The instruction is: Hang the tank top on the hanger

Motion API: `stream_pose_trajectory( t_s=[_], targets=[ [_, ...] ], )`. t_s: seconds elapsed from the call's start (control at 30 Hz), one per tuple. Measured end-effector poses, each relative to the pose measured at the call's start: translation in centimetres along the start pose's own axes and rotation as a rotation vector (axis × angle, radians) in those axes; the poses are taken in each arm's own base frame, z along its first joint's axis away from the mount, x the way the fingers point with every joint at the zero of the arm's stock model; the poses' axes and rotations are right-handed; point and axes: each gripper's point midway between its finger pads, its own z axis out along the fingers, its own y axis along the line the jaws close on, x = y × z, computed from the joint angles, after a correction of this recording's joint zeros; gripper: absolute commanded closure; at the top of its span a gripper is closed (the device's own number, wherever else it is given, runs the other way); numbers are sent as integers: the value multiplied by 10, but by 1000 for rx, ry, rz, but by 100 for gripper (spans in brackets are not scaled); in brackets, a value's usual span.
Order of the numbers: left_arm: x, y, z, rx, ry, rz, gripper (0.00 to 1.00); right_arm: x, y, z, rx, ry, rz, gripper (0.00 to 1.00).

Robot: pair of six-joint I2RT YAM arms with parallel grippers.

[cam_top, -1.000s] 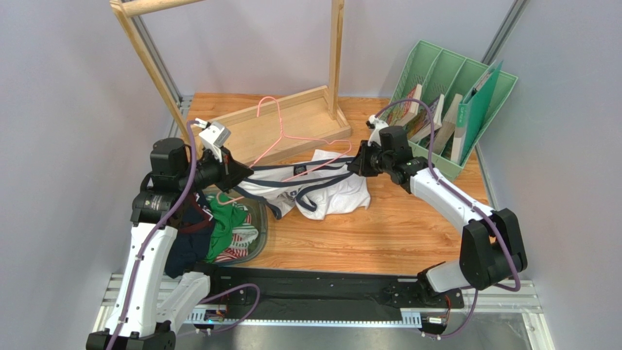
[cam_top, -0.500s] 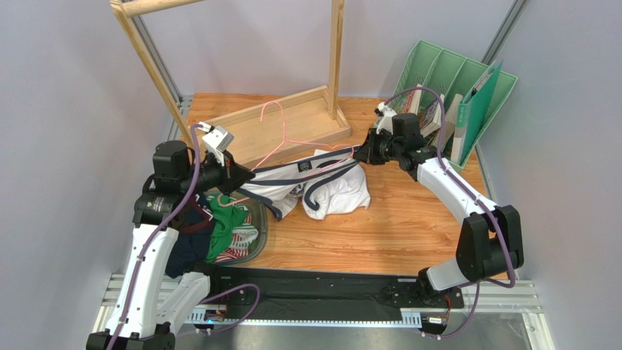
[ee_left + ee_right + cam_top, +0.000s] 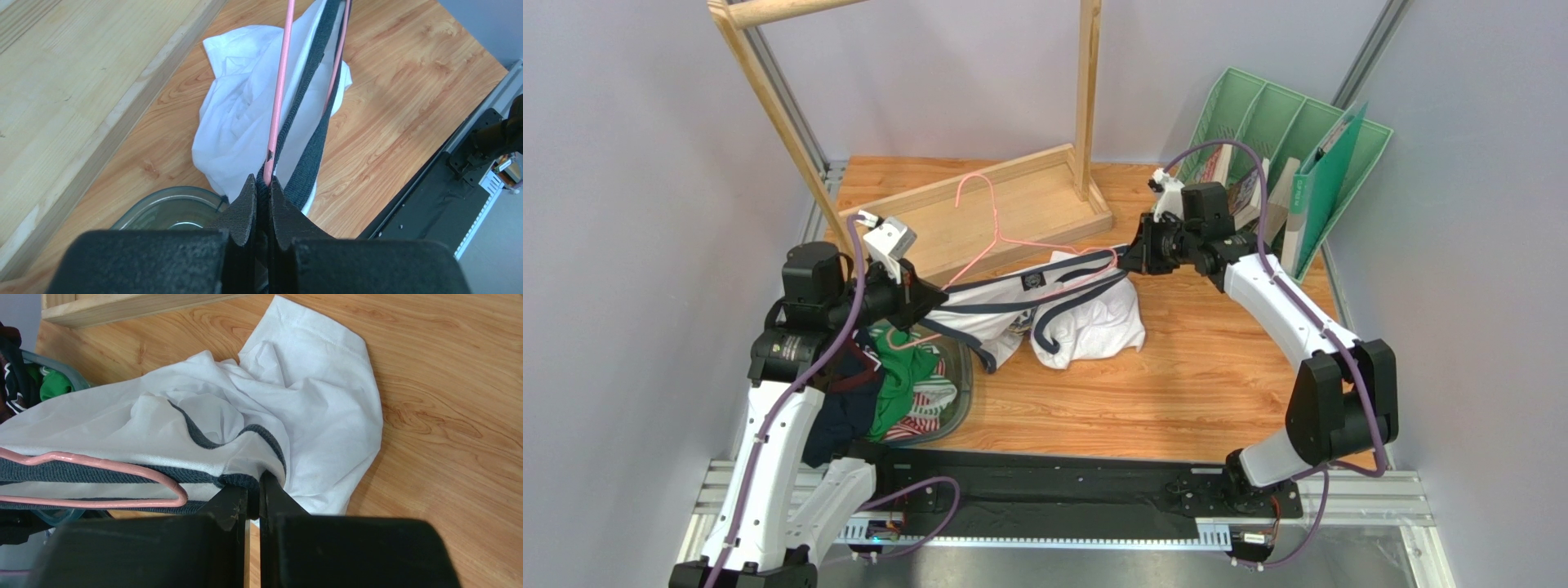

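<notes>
1. Surroundings: a wooden rack base sits just behind the work. A green file rack is at far right. A clear bowl with a green garment lies under the left arm.
2. Left pincer: clamped tight on a navy strap of the tank top, pink wire alongside. Right pincer: clamped tight on the opposite navy trim.
3. Tank top: stretched between both pincers, long axis left to right. Its white body sags onto the table.
4. Hanger: lies along the straps, hook pointing far-left over the rack base.
</notes>
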Motion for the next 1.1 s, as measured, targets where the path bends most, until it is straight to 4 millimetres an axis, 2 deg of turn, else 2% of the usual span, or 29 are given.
stream_pose_trajectory(
  t_s=[0.13,0.43,0.57,0.93,1.1],
  targets=[
    [0,0,0,-1,-1,2,100,-4,1,-8,3,17,-3,100],
    [-5,-3,5,7,-18,62,100,-30,7,-22,13,59,19,100],
    [-6,1,5,-21,-22,89,100,-27,8,-23,13,116,45,100],
    [-6,12,5,-92,-27,126,100,-1,11,-37,19,239,85,100],
    [-6,9,9,-97,-22,176,100,-12,15,-49,27,228,87,100]
  ],
)
